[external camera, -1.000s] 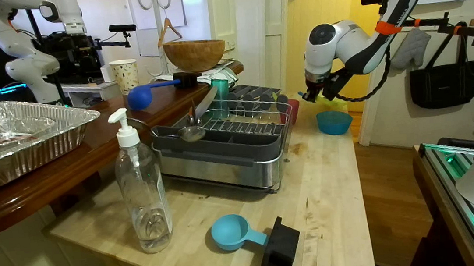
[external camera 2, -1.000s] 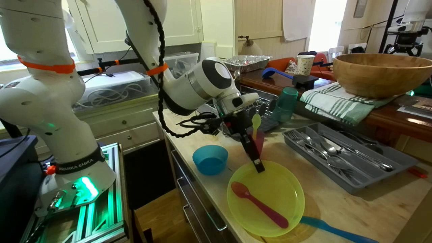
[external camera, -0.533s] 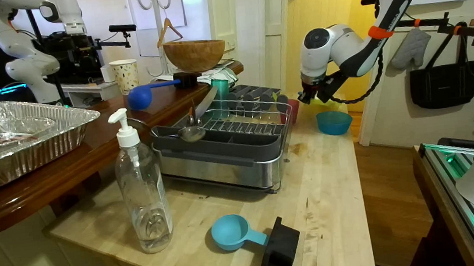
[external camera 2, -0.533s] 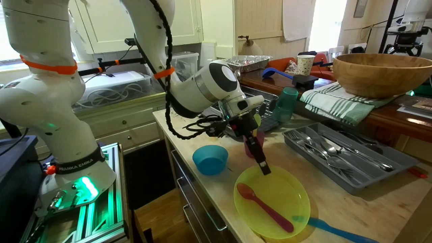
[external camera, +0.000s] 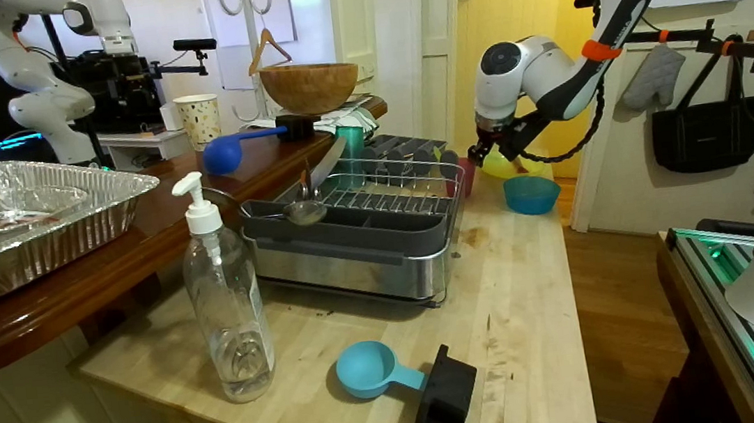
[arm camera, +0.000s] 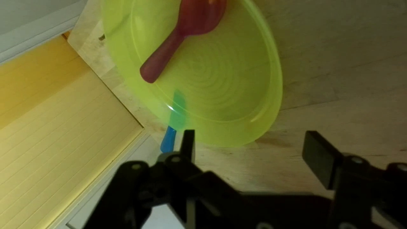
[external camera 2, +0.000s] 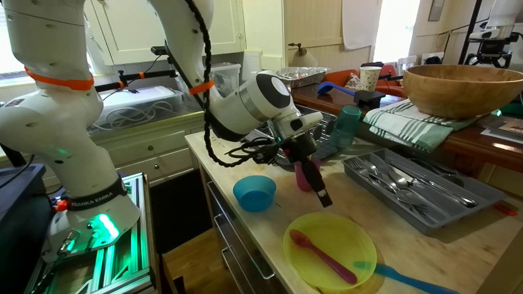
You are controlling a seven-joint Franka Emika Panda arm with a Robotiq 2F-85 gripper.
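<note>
A yellow plate (external camera 2: 343, 237) lies face up on the worktop (external camera 2: 382, 228), with a red spoon (external camera 2: 327, 258) resting across it. Neither is gripped, so setting the plate down looks finished, by judgement; no piece hangs in the air left to be placed. A blue utensil (external camera 2: 404, 278) has one end under the rim, visible through the translucent yellow, so the plate may not sit quite level, though no clear tilt can be made out.

Being round, the plate has no long axis; its hollow side points up. The spoon does have one: in an exterior view it lies diagonally, its broad end toward the blue bowl (external camera 2: 254, 193) and its handle running to the rim beside the blue utensil, whose own handle points away from the plate.

On the side of the pink cup (external camera 2: 301, 179), just beyond the rim, the jaws stand wide apart and empty, tips angled down, the worktop showing between them in the wrist view. They appear close beside the plate, not touching it. Near by lies the grey cutlery tray (external camera 2: 437, 225) with metal cutlery (external camera 2: 397, 177) in it; farther out stands the dish rack (external camera: 356, 277).
</note>
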